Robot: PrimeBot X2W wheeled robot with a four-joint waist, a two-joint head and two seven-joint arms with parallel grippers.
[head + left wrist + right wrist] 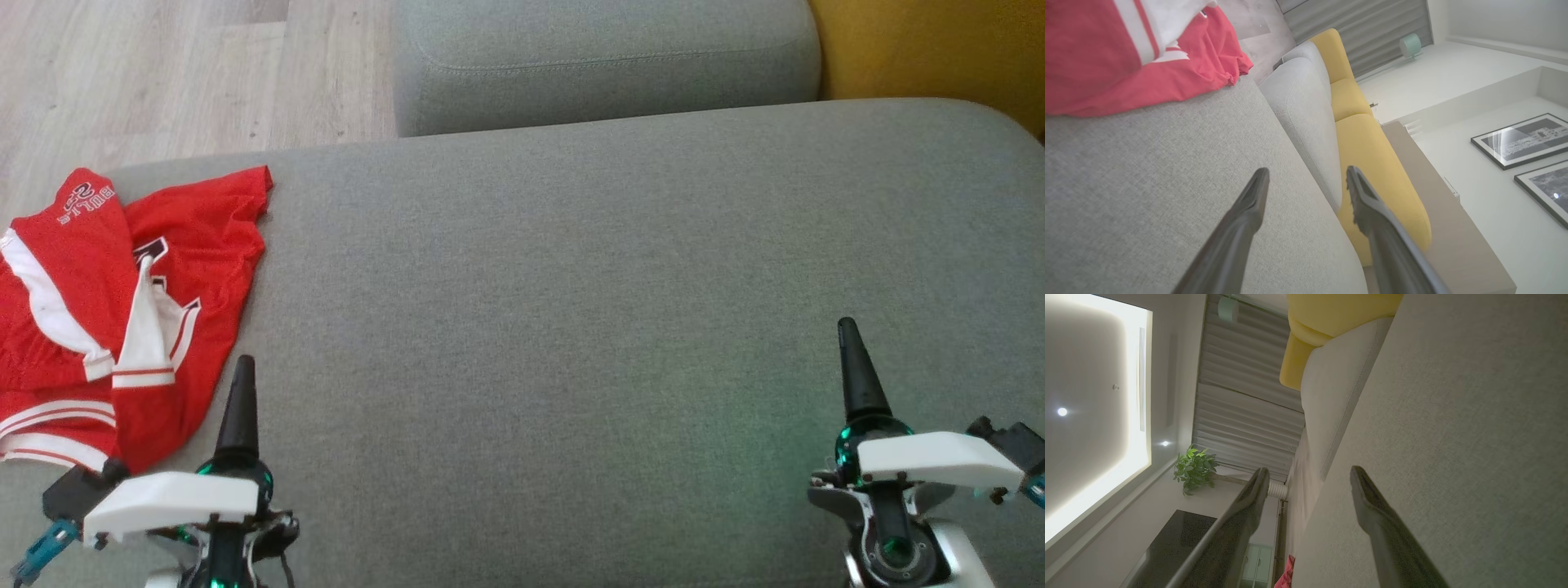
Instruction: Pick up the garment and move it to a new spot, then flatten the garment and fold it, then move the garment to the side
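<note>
The red and white garment point(204, 269) lies rumpled at the left edge of the frame on the grey sofa seat point(571, 286). It looks light, limp and slippery, so pinch the thicker striped hem at lower left. The left pincer point(1306, 179) and right pincer point(1308, 475) stand wide, holding nothing.
</note>
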